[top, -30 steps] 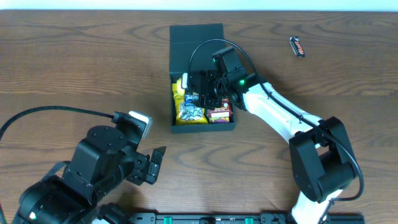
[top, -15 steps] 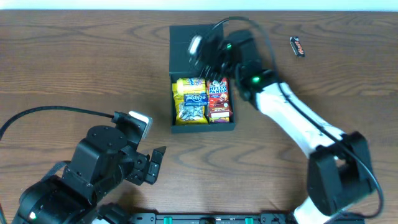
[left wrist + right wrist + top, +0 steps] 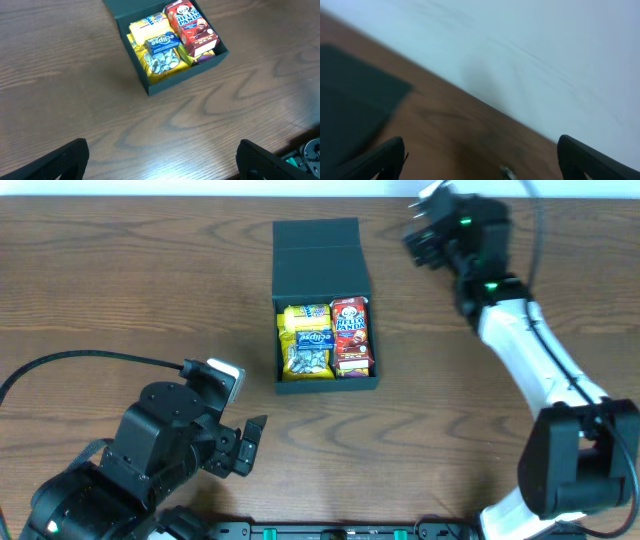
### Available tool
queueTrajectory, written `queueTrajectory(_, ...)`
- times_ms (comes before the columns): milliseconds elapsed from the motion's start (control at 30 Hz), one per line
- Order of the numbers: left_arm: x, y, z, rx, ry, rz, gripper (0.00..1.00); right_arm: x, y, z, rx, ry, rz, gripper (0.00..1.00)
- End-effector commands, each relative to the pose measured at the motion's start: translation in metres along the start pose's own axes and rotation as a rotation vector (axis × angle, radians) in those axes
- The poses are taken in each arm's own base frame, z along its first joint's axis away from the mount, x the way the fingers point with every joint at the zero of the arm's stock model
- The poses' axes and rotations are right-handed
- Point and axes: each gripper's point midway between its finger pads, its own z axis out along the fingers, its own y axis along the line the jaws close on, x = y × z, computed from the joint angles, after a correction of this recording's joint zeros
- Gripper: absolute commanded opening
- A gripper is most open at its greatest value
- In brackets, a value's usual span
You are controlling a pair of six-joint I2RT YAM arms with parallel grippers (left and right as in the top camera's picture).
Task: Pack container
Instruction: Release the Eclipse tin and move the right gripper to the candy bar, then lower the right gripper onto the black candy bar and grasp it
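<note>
Near the middle of the table's (image 3: pixel 120 280) far edge we find the container (image 3: pixel 328 386), its lid folded back toward that edge. Inside, a red carton (image 3: pixel 350 335) reads "Hello Panda". Beside it, toward the left edge, a blue "eclipse" packet (image 3: pixel 313 340) lies on yellow packets (image 3: pixel 290 330). The right gripper (image 3: pixel 425 230) hangs at the far edge, blurred, its fingers spread wide and empty. The left gripper (image 3: pixel 162 160), by the near edge, is likewise spread wide, holding nothing.

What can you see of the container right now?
The container is a matte, dark teal-black square cardboard box resting on the wooden table, its flap lid open on the far side. Inside lie yellow packets, a blue pack on top of them and a red carton beside them. Nothing else touches it.
</note>
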Motion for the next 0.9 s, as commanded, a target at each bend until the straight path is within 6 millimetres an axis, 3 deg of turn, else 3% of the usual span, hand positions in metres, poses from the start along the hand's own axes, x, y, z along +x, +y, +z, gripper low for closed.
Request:
queueTrajectory(0, -0.003, 0.000, -0.004, -0.002, -0.014, -0.006, 0.95, 0.018, -0.033, 0.004, 0.028, 0.011, 0.119, 0.97)
queueTrajectory(200, -0.003, 0.000, -0.004, -0.002, -0.014, -0.006, 0.95, 0.069, -0.062, 0.027, 0.035, 0.059, 0.267, 0.91)
queueTrajectory(433, -0.003, 0.000, -0.004, -0.002, -0.014, -0.006, 0.95, 0.125, -0.060, 0.061, -0.039, 0.168, 0.365, 0.86)
queueTrajectory(867, -0.003, 0.000, -0.004, -0.002, -0.014, -0.006, 0.95, 0.145, -0.073, 0.129, -0.074, 0.355, 0.443, 0.85)
